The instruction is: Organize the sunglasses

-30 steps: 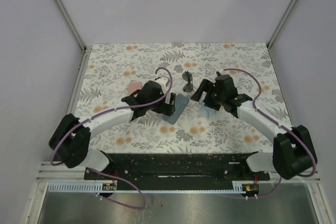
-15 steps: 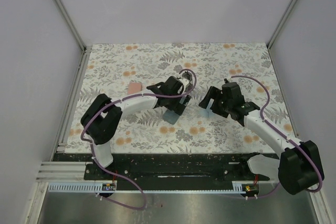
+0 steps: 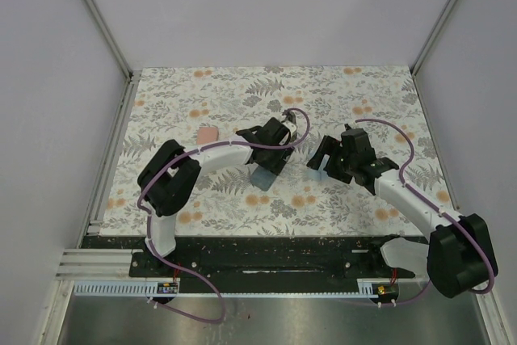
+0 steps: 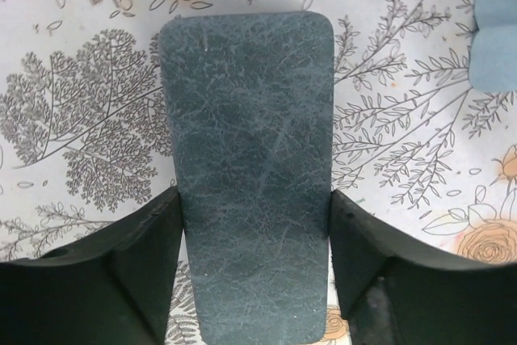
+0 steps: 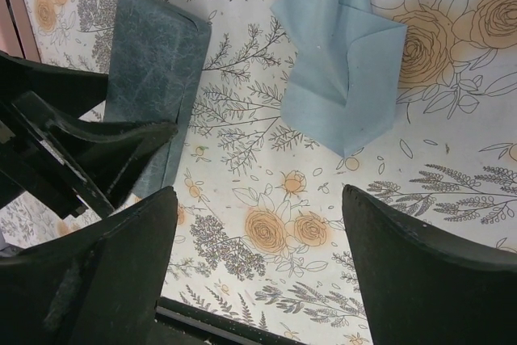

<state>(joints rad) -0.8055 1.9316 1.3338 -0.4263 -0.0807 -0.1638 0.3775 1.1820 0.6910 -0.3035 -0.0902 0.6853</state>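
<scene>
Neither pair of sunglasses shows in any view; the spot where the dark pair lay is under my left wrist. My left gripper (image 3: 273, 156) has closed on the grey-blue case at the table's centre. Its fingers (image 4: 145, 256) straddle the middle of the case (image 4: 246, 159), which lies flat on the table. They touch its edges. The case also shows in the top view (image 3: 262, 174). My right gripper (image 3: 321, 156) is open and empty above the floral cloth (image 5: 258, 199), just right of the case (image 5: 153, 58).
A crumpled light blue cloth (image 5: 343, 62) lies by my right gripper and shows in the top view (image 3: 317, 172) and the left wrist view (image 4: 494, 30). A pink case (image 3: 208, 133) lies just behind my left forearm. The table's black front rail (image 3: 266, 252) runs below.
My left arm has swung right and farther out, covering the dark sunglasses that lay behind the case. My right gripper has drawn back slightly to the right.
</scene>
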